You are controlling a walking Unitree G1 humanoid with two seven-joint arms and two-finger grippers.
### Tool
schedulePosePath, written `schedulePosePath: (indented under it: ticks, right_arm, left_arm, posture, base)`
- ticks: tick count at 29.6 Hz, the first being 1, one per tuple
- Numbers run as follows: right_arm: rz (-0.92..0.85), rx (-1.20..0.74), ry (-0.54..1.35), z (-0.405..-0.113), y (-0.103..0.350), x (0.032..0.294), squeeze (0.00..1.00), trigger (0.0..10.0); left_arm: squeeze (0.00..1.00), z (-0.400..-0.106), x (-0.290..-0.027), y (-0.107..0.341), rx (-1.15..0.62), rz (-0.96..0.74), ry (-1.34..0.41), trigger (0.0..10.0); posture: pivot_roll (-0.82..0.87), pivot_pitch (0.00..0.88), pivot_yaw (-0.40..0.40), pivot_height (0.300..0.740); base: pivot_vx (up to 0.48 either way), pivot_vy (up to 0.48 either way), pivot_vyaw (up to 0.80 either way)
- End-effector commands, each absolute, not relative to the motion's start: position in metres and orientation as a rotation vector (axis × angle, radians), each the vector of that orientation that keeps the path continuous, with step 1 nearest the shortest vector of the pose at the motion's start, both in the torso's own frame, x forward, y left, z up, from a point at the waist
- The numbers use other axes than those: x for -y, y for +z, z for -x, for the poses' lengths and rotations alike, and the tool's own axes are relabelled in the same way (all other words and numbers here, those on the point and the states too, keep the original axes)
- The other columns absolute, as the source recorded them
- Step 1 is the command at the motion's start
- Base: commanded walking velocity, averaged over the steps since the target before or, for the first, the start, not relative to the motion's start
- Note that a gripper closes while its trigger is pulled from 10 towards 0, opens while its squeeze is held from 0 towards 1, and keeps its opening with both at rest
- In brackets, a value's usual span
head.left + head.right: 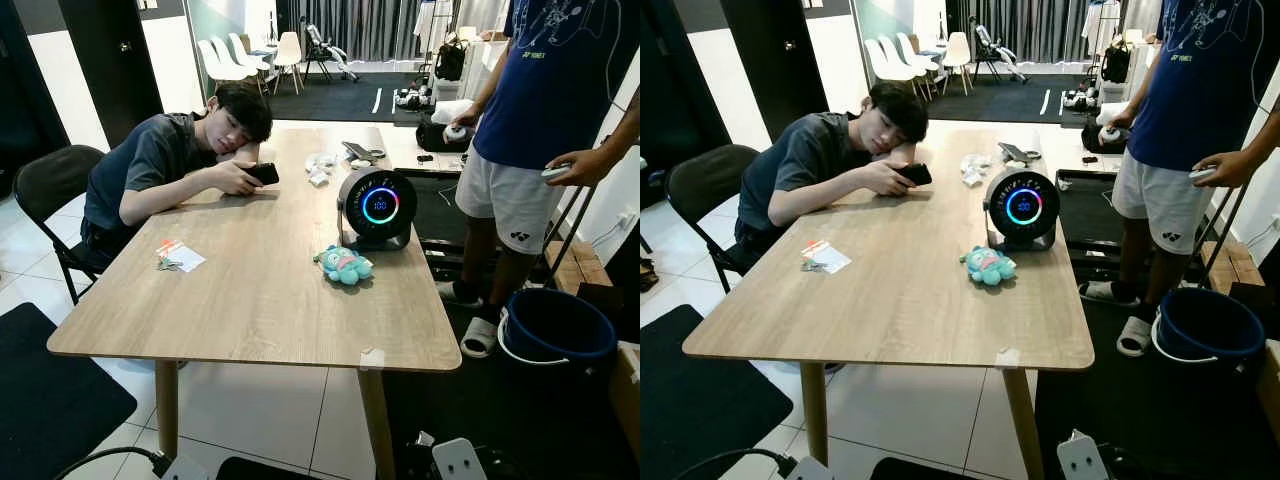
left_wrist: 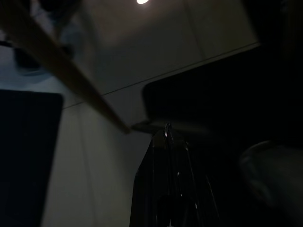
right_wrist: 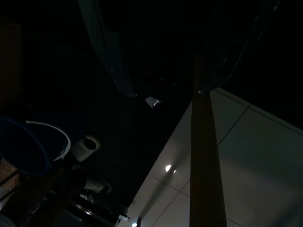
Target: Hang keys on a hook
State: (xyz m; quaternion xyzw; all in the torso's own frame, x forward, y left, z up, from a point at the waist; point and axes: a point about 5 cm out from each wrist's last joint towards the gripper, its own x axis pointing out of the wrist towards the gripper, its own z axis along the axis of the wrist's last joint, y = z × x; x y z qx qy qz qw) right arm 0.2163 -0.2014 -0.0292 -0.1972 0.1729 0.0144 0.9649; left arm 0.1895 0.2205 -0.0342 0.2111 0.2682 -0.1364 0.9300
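A wooden table (image 1: 260,290) stands before the robot on a white tiled floor, and the keys (image 1: 168,263) lie near its left edge, beside a small white card (image 1: 186,259) with an orange tag. A seated person (image 1: 165,165) in a grey shirt leans over the far left side of the table, head resting on one arm, holding a black phone (image 1: 265,174). Toward the right of the tabletop sits a round black device with a glowing ring display (image 1: 378,206), and just in front of it lies a teal plush toy (image 1: 345,265). A second person (image 1: 545,110) in a blue shirt and white shorts stands at the right of the table, near a blue bucket (image 1: 556,328) on a dark mat. Both arms hang low beside the table: the left gripper (image 2: 168,179) points at the pale floor tiles by a table leg, and whether its fingers are apart cannot be told in the gloom; the right gripper (image 3: 173,61) hangs in deep shade above the floor, with its finger state likewise unreadable.
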Motion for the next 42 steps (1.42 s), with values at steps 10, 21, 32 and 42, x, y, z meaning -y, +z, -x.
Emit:
schedulePosePath:
  ticks: [10,21,32,42]
  right_arm:
    - [0.418,-0.396,0.102,-0.197,-0.044,0.188,0.0,10.0]
    - [0.409,-0.389,0.085,-0.198,-0.043,0.187,0.0,10.0]
    - [0.477,-0.378,0.101,-0.203,-0.035,0.213,0.0,10.0]
    - [0.484,-0.386,0.105,-0.204,-0.036,0.211,0.0,10.0]
  left_arm:
    - [0.0,-0.176,-0.218,-0.044,-0.59,-0.477,-0.364,10.0]
    - [0.0,-0.193,-0.214,-0.038,-0.552,-0.441,-0.336,10.0]
    - [0.0,-0.204,-0.189,-0.037,-0.511,-0.316,-0.288,10.0]
    - [0.0,-0.205,-0.186,-0.039,-0.514,-0.297,-0.281,10.0]
  posture:
    - [0.05,0.094,0.071,0.74]
    - [0.03,0.096,0.071,0.74]
    - [-0.01,0.107,-0.003,0.74]
    - [0.0,0.103,0.002,0.74]
  base:
    - [0.0,0.0,0.0]
    - [0.0,0.0,0.0]
    - [0.0,0.0,0.0]
    - [0.0,0.0,0.0]
